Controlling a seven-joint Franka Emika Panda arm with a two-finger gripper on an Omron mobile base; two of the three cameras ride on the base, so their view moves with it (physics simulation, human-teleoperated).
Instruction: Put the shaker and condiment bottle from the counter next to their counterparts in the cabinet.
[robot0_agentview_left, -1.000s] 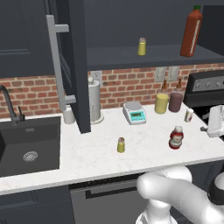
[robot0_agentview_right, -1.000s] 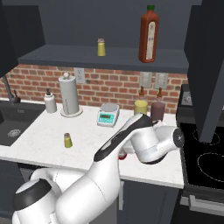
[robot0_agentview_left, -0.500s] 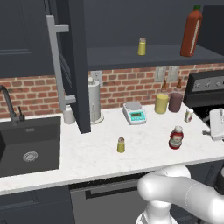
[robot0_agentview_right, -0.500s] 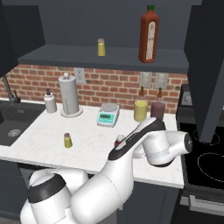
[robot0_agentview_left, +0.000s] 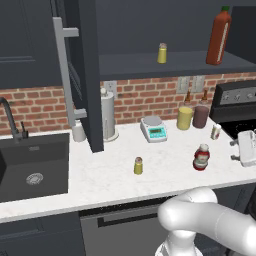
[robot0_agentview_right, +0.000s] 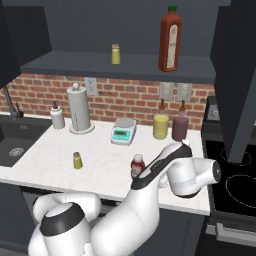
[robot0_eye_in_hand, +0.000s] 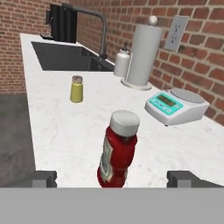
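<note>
In the hand view the gripper (robot0_eye_in_hand: 112, 178) stands with its jaws spread as wide as they go, one dark fingertip (robot0_eye_in_hand: 43, 178) low at the left and the other low at the right, and nothing is between them in a grip. The condiment bottle (robot0_eye_in_hand: 119, 151), small and red with a white cap and a pale label, stands upright on the counter (robot0_eye_in_hand: 65, 131) just ahead of the fingertips and roughly midway between them, clear of both.

Farther along the white marbled worktop, to the bottle's left in this view, the shaker (robot0_eye_in_hand: 77, 89) stands upright, yellow with a grey cap, well apart from the bottle. To the right sits a small kitchen scale (robot0_eye_in_hand: 176, 105) with a teal display panel. Behind them, against the brick wall, are a paper towel roll (robot0_eye_in_hand: 142, 54) on its stand and a small white soap dispenser (robot0_eye_in_hand: 122, 64) beside it. The dark sink (robot0_eye_in_hand: 65, 57) with its black faucet (robot0_eye_in_hand: 94, 26) lies at the far end.

From the left base view, the red bottle (robot0_agentview_left: 201, 157) stands near the counter's right end and the shaker (robot0_agentview_left: 138, 165) near the middle of the worktop. A larger yellow jar (robot0_agentview_left: 184, 118) and a dark brown jar (robot0_agentview_left: 201, 115) stand side by side by the wall. Above, the cabinet (robot0_agentview_left: 85, 75) has its door swung open, and on its dark shelf (robot0_agentview_left: 150, 67) stand the matching shaker (robot0_agentview_left: 162, 53) and, well to its right, the tall sauce bottle (robot0_agentview_left: 219, 36) with a green cap.
</note>
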